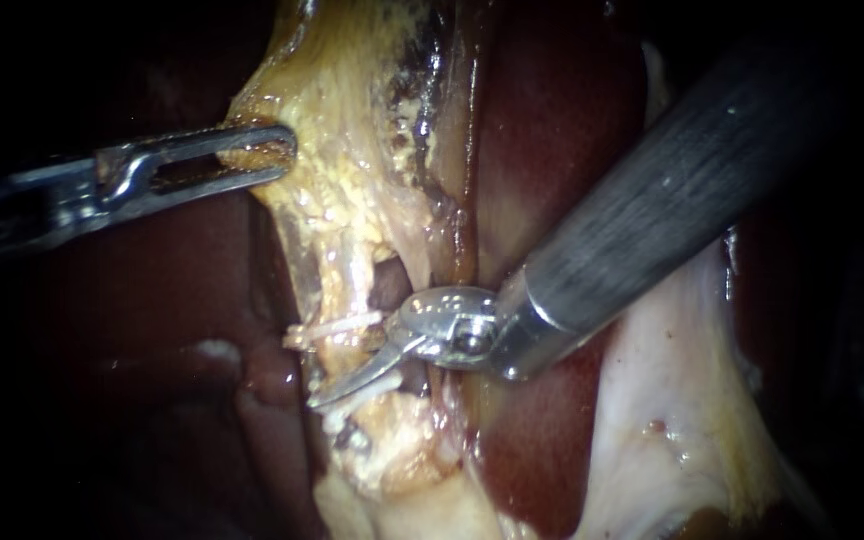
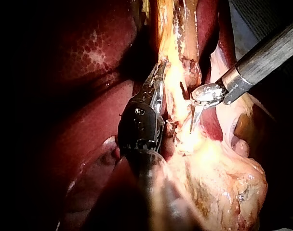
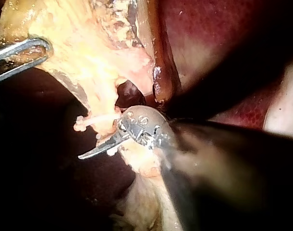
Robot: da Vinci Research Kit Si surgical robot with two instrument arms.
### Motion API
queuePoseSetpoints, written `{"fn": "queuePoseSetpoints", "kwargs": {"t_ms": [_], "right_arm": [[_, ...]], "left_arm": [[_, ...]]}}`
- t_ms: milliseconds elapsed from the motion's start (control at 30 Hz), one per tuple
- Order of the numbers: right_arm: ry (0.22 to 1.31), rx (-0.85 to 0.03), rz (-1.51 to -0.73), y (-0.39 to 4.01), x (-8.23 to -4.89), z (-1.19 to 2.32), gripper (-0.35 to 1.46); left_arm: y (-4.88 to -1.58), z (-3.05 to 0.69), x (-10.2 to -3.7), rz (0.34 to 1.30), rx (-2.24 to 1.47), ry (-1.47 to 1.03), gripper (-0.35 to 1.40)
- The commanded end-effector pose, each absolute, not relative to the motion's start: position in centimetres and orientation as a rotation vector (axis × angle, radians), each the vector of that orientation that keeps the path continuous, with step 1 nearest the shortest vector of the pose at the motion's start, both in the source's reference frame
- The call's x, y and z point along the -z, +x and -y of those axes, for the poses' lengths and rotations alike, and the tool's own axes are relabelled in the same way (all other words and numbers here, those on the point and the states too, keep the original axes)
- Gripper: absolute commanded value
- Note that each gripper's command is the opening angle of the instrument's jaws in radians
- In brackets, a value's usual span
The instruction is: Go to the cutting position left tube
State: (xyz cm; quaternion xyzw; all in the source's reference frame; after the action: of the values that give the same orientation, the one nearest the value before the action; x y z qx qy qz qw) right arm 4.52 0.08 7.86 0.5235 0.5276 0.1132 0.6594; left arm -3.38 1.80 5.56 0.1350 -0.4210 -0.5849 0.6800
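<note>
Right instrument [image 1: 324,395] is pretty much at the spot: its blades look open, one in front of and one behind the left tube [image 1: 340,352] just under a clip [image 1: 337,327]. Left instrument [image 1: 274,152] has its jaws clamped on yellow tissue [image 1: 352,200] higher up. Next move is probably sliding the open blades a little further across the tube.

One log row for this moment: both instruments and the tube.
left instrument: jaws shut on yellow tissue | right instrument: tip at tube, just below white clip
</note>
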Motion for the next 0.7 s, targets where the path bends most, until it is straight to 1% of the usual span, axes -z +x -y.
{"fn": "queuePoseSetpoints", "kwargs": {"t_ms": [33,267,700], "right_arm": [[1.190,-0.266,-1.190,4.53,-7.86,-0.08,1.25],[1.214,-0.299,-1.183,4.58,-7.87,-0.09,1.25],[1.217,-0.303,-1.180,4.58,-7.90,-0.10,1.21]], "left_arm": [[-3.38,-1.80,-5.56,0.946,1.312,0.305,-0.35],[-3.38,-1.81,-5.56,0.946,1.313,0.305,-0.35],[-3.38,-1.82,-5.54,0.946,1.313,0.306,-0.35]]}}
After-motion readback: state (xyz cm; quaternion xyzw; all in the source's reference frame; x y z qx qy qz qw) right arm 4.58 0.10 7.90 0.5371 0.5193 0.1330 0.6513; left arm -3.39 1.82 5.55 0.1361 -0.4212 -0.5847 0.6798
